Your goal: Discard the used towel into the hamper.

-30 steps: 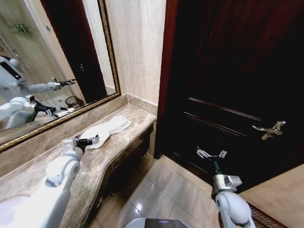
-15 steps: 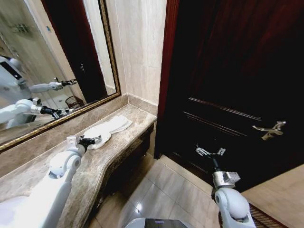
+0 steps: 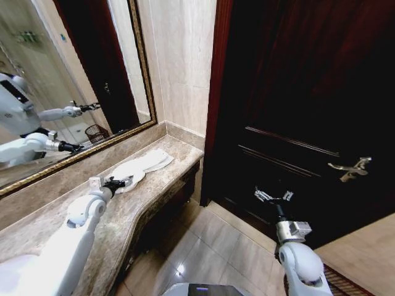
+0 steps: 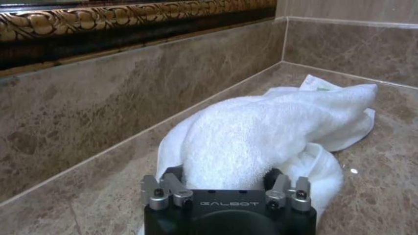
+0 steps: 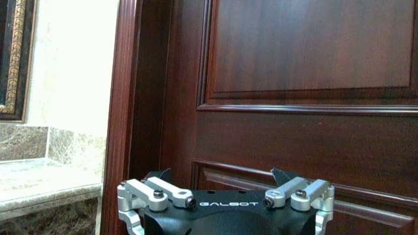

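Observation:
The used white towel (image 3: 141, 168) lies crumpled on the marble counter (image 3: 154, 197) below the mirror. My left gripper (image 3: 117, 183) sits at the towel's near end. In the left wrist view a thick hump of towel (image 4: 261, 132) rises between the jaws of the left gripper (image 4: 225, 176), which press into it from both sides. The hamper (image 3: 95, 131) appears as a small dark woven basket reflected in the mirror. My right gripper (image 3: 273, 197) hangs open and idle in front of the dark door, with nothing between its fingers (image 5: 160, 174).
A gold-framed mirror (image 3: 143, 74) runs along the wall behind the counter. A dark wooden door (image 3: 296, 92) with a lever handle (image 3: 350, 168) stands to the right. Tiled floor (image 3: 210, 246) lies between the counter and the door.
My left arm has shifted its elbow slightly while the gripper came down onto the towel's near end. The towel looks a little more bunched. The right arm has barely moved.

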`<state>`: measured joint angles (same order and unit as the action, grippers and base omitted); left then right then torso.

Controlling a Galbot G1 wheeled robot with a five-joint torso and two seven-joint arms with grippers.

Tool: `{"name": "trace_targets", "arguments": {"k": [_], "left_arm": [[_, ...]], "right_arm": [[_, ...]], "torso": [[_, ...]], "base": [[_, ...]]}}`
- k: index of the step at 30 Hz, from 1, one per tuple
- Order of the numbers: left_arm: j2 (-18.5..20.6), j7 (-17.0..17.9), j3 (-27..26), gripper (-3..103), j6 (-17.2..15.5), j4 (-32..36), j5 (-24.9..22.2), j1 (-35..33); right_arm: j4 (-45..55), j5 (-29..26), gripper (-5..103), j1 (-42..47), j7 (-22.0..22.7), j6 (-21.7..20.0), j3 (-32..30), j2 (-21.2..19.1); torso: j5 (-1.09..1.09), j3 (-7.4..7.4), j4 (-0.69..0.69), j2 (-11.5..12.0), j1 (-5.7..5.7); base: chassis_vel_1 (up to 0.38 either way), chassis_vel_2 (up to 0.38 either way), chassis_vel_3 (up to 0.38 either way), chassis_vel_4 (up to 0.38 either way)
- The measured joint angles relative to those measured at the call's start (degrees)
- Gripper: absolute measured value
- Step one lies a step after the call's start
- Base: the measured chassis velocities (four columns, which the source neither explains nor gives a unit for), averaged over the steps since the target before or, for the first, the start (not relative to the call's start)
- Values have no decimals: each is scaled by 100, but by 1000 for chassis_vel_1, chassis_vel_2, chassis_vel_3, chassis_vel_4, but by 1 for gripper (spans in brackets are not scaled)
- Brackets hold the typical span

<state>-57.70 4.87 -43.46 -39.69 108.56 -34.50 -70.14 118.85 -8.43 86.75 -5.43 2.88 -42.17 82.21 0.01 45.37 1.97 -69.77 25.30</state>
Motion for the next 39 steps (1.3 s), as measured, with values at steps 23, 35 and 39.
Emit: {"name": "trace_targets", "arguments": {"k": [23, 35, 39], "left_arm": [[-426, -183, -108, 19, 1438, 250, 234, -339], [-1366, -120, -557, 6, 2646, 1664, 753, -1176], [-1589, -301, -603, 6, 3057, 2042, 1098, -1655]], "right_arm": [[-23, -189, 100, -85, 65, -9, -24, -134], [250, -343, 100, -5, 210, -120, -83, -96], [340, -347, 100, 85, 235, -118, -155, -46]], "torso": [[-3, 1, -2, 0, 1], [0, 0, 1, 0, 0], [0, 0, -2, 0, 0]], "base": [[0, 0, 0, 0], [0, 0, 0, 0], [0, 0, 0, 0]]}}
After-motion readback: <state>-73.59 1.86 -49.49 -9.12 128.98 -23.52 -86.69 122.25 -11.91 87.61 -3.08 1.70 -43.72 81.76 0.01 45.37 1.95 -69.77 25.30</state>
